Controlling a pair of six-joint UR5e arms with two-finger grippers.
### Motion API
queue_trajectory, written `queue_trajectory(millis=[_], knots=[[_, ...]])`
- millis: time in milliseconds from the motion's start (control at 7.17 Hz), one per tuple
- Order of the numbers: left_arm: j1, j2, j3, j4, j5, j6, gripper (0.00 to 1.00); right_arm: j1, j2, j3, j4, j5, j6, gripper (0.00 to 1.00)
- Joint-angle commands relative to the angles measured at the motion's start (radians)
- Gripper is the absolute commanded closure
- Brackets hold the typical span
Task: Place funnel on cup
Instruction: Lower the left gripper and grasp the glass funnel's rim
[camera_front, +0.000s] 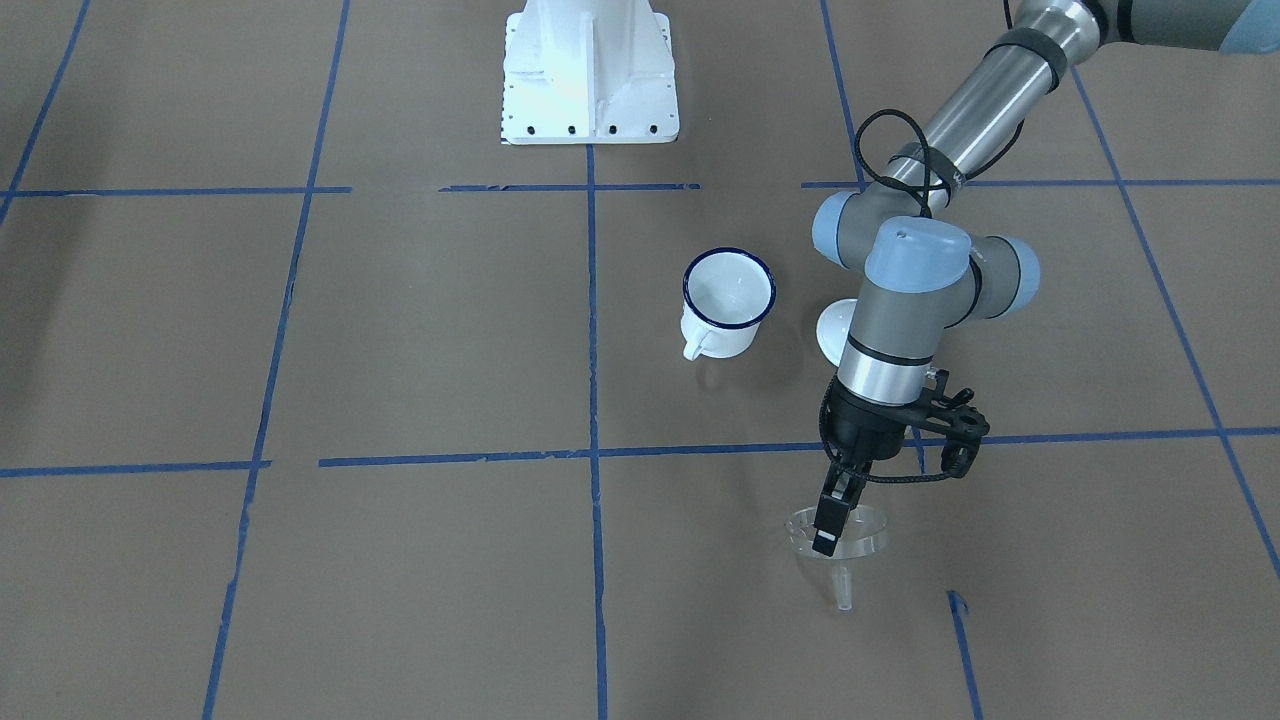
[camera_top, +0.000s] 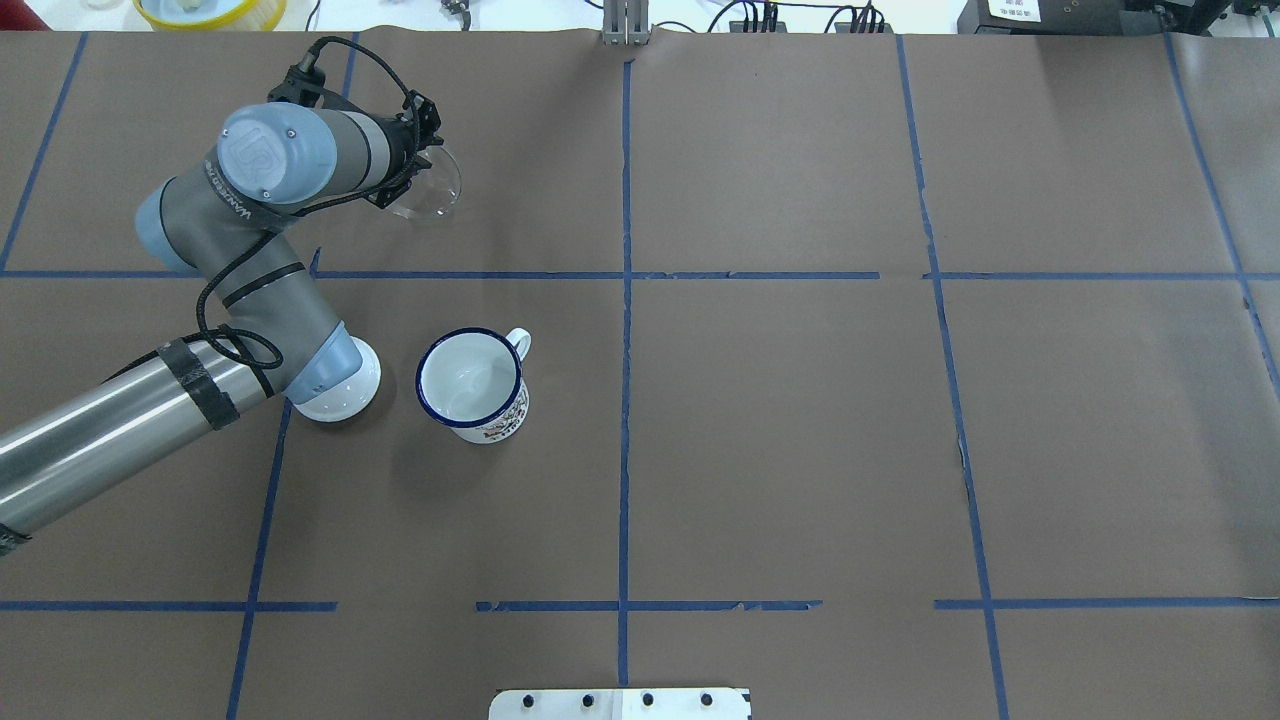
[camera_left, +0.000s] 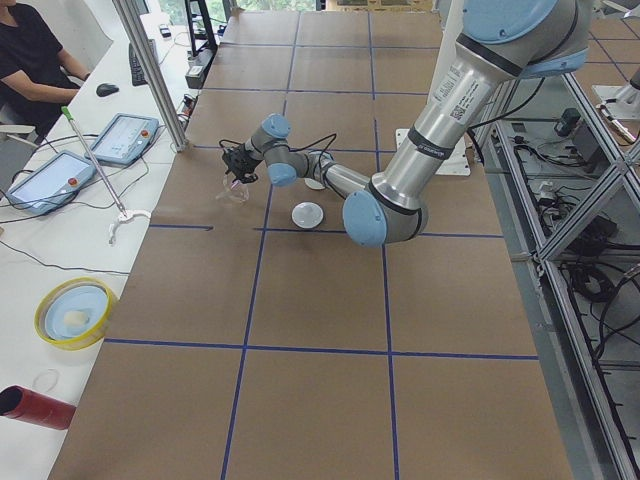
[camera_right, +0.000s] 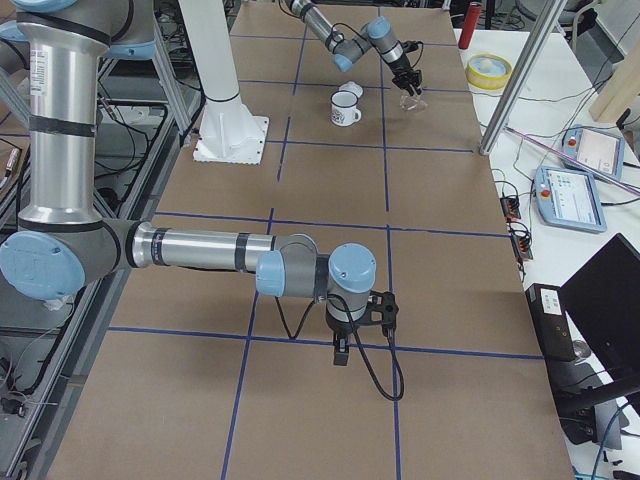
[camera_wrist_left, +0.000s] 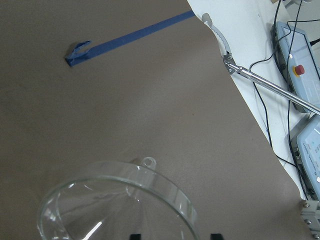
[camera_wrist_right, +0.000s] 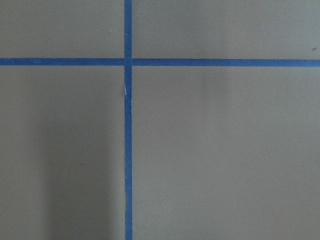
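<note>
The cup stands upright on the counter, with its mouth up and its handle turned away from the robot's base. The funnel is apart from the cup and does not touch it. It is farther from the base than the cup is, and toward the robot's left side of the cup. Its wide rim faces up, and its short spout shows below the rim in the front-facing view. It rests on the counter.

The left pincer is at the funnel's rim. In the left wrist view its two fingertips stand apart with the wall of the rim between them, so the pincer is open around the rim and not pressed on it.

A round white lid lies just beside the cup, on the robot's left of it, partly under the left arm.

The right pincer hangs over blue tape lines, well apart from the cup. It is open.
</note>
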Motion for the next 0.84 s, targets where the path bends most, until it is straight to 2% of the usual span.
queue_trajectory(millis=[0, 279, 698], knots=[[0.000, 0.000, -0.001, -0.012, 0.000, 0.000, 0.80, 0.000, 0.000, 0.000, 0.000, 0.000, 0.000, 0.00], [-0.004, 0.002, -0.009, -0.029, -0.002, -0.011, 0.99, 0.000, 0.000, -0.001, 0.000, 0.000, 0.000, 0.00], [-0.012, 0.016, -0.079, -0.049, -0.011, -0.012, 1.00, 0.000, 0.000, -0.001, 0.000, 0.000, 0.000, 0.00]])
